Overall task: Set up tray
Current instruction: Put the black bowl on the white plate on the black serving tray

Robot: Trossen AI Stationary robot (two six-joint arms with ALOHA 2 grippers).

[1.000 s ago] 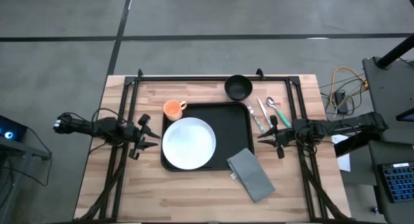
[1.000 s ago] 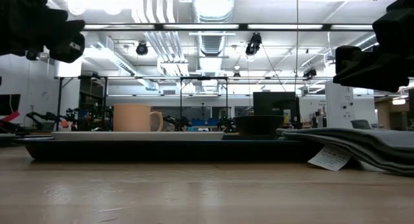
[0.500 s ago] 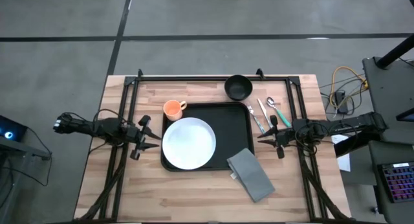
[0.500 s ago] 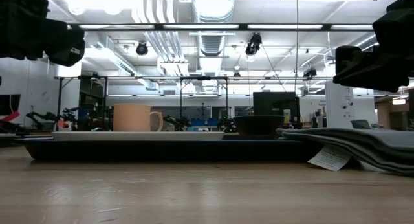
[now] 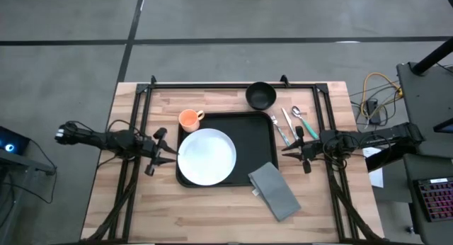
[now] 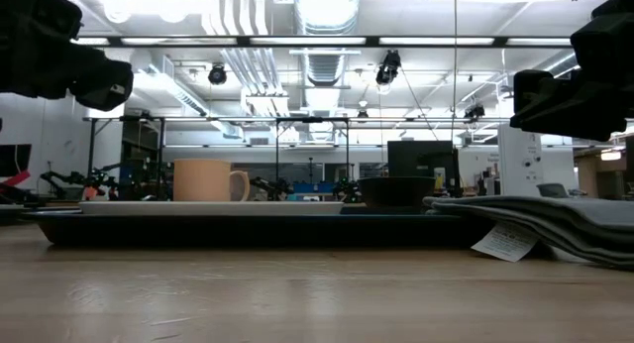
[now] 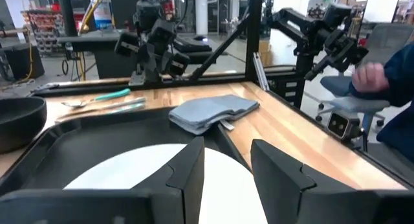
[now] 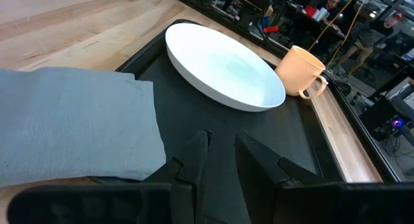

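Note:
The black tray (image 5: 262,142) lies in the middle of the table. A white plate (image 5: 207,156) rests on its left half. A grey folded napkin (image 5: 274,191) lies with one end on the tray's near right corner and the rest on the table. An orange cup (image 5: 189,119) stands at the tray's far left corner. My left gripper (image 5: 170,155) is open and level, just short of the plate's left rim (image 7: 220,162). My right gripper (image 5: 289,150) is open and empty at the tray's right edge, pointing over the tray (image 8: 223,162).
A black bowl (image 5: 260,95) stands on the table beyond the tray's far right corner. Several pieces of cutlery (image 5: 290,124) lie to the right of the tray. A person's hand (image 7: 369,75) shows beyond the table's near edge.
My left gripper has gone slightly lower. Its fingers stay open.

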